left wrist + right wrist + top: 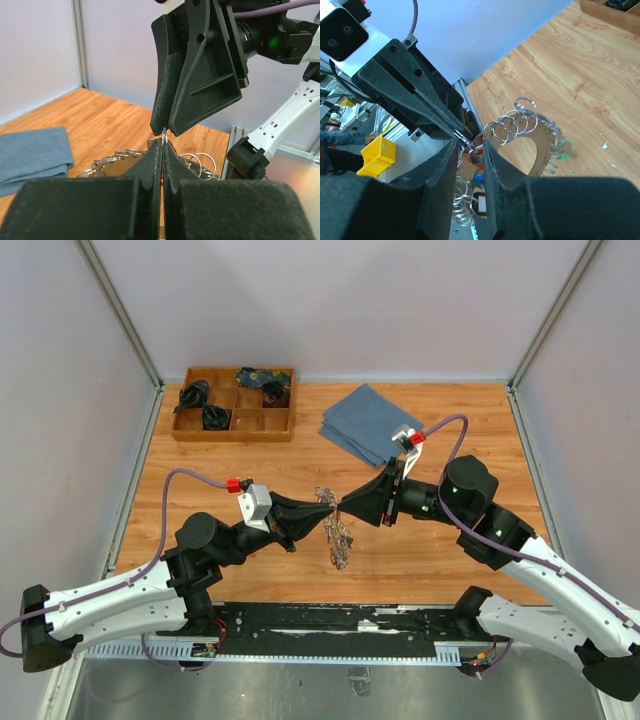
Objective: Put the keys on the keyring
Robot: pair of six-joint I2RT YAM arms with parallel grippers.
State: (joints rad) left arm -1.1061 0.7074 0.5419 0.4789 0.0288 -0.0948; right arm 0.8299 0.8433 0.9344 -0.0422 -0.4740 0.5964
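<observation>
The keyring (pixel 338 538) hangs as a silvery bunch of keys (pixel 542 135) above the wooden table, between the two arms. My left gripper (pixel 328 508) is shut on the ring's thin wire (pixel 164 133), which shows at its fingertips. My right gripper (pixel 343 506) faces it tip to tip. Its fingers (pixel 492 162) stand a little apart on either side of a red-tagged key (pixel 476 156) just below the left gripper's tips. Several small split rings (pixel 512 125) fan out along the big ring. In the left wrist view the right gripper's fingers (pixel 195 75) hang just above my shut left gripper (pixel 164 142).
A wooden compartment tray (pixel 232 437) holding dark bundles (pixel 195 396) stands at the back left. A folded blue cloth (pixel 365 420) lies at the back centre-right. The enclosure's walls close in the table on three sides.
</observation>
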